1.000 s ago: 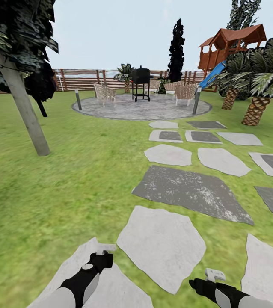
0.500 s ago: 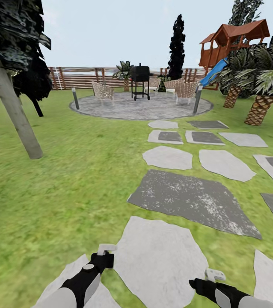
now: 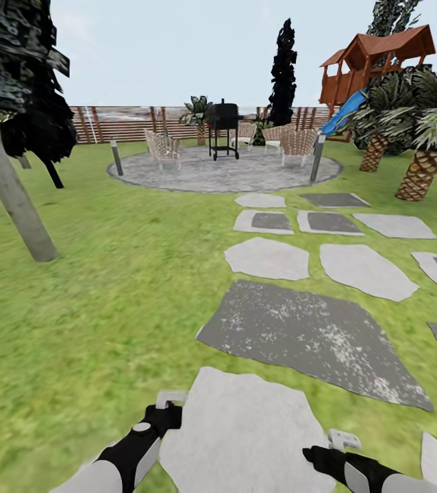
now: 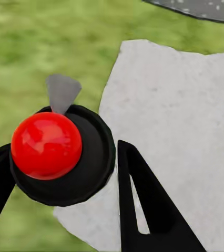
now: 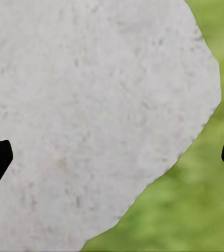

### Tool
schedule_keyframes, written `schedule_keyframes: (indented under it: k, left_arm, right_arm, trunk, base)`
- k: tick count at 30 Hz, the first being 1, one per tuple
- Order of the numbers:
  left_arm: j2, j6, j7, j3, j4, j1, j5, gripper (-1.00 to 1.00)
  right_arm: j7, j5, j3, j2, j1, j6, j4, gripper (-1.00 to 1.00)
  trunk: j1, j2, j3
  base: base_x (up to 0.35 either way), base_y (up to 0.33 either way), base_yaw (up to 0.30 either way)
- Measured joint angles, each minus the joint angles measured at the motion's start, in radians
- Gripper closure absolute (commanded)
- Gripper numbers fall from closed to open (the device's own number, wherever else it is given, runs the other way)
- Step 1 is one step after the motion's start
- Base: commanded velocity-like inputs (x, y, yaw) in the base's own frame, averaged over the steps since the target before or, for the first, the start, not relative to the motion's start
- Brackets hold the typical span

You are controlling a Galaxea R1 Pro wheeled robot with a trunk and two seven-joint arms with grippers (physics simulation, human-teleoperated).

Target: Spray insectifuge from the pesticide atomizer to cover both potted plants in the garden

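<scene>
Two arms reach over the garden lawn (image 3: 95, 287), where grey stepping stones (image 3: 307, 329) run far toward a round paved patch (image 3: 218, 171) with a black grill (image 3: 224, 130), wicker chairs (image 3: 164, 147) and a slatted fence (image 3: 129, 123). The left gripper (image 3: 169, 397) and the right gripper (image 5: 112, 157), its fingers spread wide and empty, hang over a pale stone (image 5: 91, 115); whether the left is clenched cannot be told.
</scene>
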Motion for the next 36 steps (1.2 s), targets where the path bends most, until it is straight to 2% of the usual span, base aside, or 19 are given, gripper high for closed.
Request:
schedule_keyframes:
  k: [30, 36]
  left_arm:
    - [0.004, 0.000, 0.001, 0.003, 0.000, 0.000, 0.000, 1.00]
    - [0.005, 0.000, 0.001, 0.003, 0.000, 0.000, 0.001, 1.00]
  right_arm:
    - [0.007, -0.005, -0.002, -0.003, 0.000, -0.002, -0.002, -1.00]
    - [0.003, -0.002, 0.000, -0.003, 0.000, -0.003, -0.002, -1.00]
  trunk:
    - [0.000, 0.000, 0.000]
    - [0.000, 0.000, -0.004]
  base:
    - [0.324, -0.105, 0.000]
    - [0.324, -0.105, 0.137]
